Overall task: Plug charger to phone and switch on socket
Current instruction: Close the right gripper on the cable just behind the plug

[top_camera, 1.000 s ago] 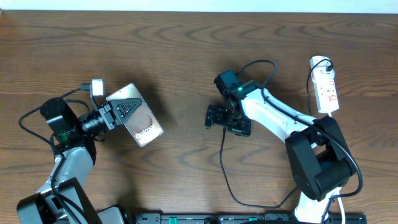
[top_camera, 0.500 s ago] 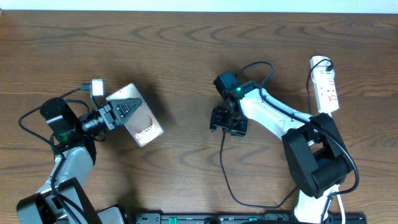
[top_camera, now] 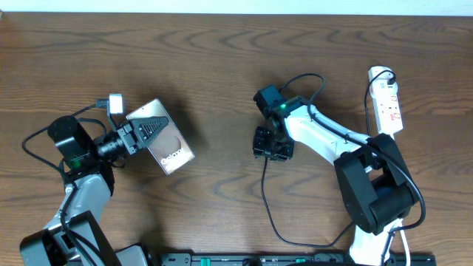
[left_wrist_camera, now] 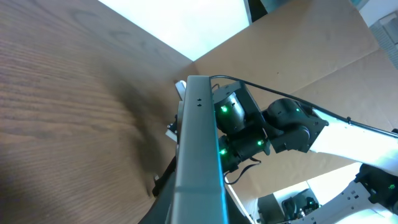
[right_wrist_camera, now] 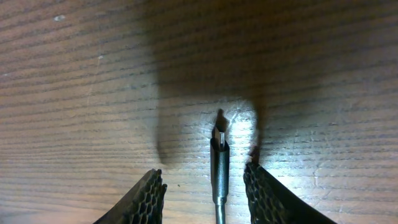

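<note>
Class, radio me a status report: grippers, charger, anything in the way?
Left gripper shut on phone. Right gripper open, straddling charger plug tip on table, no contact. Nothing seen blocking.

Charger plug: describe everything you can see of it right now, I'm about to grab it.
The charger is a thin black cable ending in a slim black plug with a small silvery metal tip. The plug lies flat on the wooden table, between the open fingers of the right gripper, touching neither, tip pointing away from the wrist. In the overhead view its cable runs from under that gripper toward the table's near edge, then loops rightward.
</note>
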`<state>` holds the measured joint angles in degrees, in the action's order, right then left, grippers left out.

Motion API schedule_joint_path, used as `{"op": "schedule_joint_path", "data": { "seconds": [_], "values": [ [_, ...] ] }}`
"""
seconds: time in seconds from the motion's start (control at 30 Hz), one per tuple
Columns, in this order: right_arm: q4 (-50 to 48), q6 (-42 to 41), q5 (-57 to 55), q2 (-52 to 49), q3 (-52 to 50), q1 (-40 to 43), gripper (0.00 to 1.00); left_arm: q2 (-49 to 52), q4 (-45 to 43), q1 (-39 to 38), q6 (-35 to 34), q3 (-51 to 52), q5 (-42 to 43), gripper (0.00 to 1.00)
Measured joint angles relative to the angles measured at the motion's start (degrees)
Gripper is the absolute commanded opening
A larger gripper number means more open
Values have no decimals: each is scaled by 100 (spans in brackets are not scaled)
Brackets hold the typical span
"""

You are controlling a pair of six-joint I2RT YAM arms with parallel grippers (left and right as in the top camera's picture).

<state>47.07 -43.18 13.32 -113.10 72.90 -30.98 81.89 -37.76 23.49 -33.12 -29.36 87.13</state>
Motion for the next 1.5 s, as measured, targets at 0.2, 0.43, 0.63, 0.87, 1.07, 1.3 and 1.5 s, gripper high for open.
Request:
{"op": "schedule_joint_path", "data": {
  "seconds": [0.2,0.43,0.63,0.87,1.07,1.3,1.5],
  "values": [
    [48,4,-33,-2,0,0,39,0,-2,0,0,0,0,7],
    [140,22,-173,-2,0,0,33,0,-2,0,0,0,0,7],
    [142,22,-251,-7,0,-2,31,0,-2,0,0,0,0,7],
    [149,15,-306,-9,0,-2,25,0,-2,0,0,0,0,7],
    [149,2,-328,-11,0,-7,24,0,-2,0,0,0,0,7],
    [151,-7,-334,-11,0,-42,22,0,-2,0,0,0,0,7],
    [155,-59,-337,-11,0,-68,15,0,-2,0,0,0,0,8]
  ]
}}
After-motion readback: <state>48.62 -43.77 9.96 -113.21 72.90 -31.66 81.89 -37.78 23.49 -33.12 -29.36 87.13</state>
